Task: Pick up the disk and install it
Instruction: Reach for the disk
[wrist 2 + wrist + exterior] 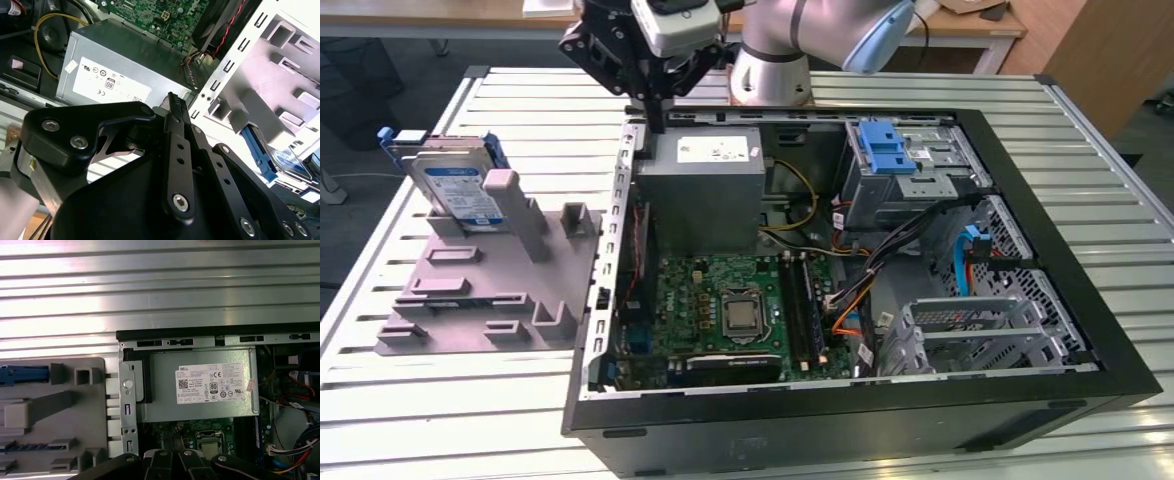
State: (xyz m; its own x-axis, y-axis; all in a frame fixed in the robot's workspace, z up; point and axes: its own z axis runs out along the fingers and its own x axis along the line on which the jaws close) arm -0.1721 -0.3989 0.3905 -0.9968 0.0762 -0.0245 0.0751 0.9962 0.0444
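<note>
A black open-sided computer case (854, 420) lies on a slatted aluminium table (440, 410), taking up the middle and the side toward the exterior view's right; a flat grey plastic fixture (494, 290) with raised slots and posts lies beside it, along the table's edge on the exterior view's left.

The disk (458, 192), a silver-grey rectangular hard drive with a white-and-blue label in a blue plastic carrier, stands upright on its edge in a slot at the fixture's far end, near the table's far corner on that side; it is well apart from the gripper, and nothing touches it; the second wrist view shows its labelled face (286, 161) beyond the fixture's posts.

The black metal gripper (652, 122) hangs fingers-down over the case's far corner nearest the fixture, just at the rim beside the large grey power-supply box (707, 195) with a white sticker; its fingers (175, 107) are drawn narrow, close together, with nothing between them; whether the tips touch the rim I cannot tell.

Inside the case, a green motherboard (720, 310) lies nearer than the box; a grey metal drive cage (914, 180) with a blue plastic latch (886, 148) sits at the far corner on the exterior view's right.
</note>
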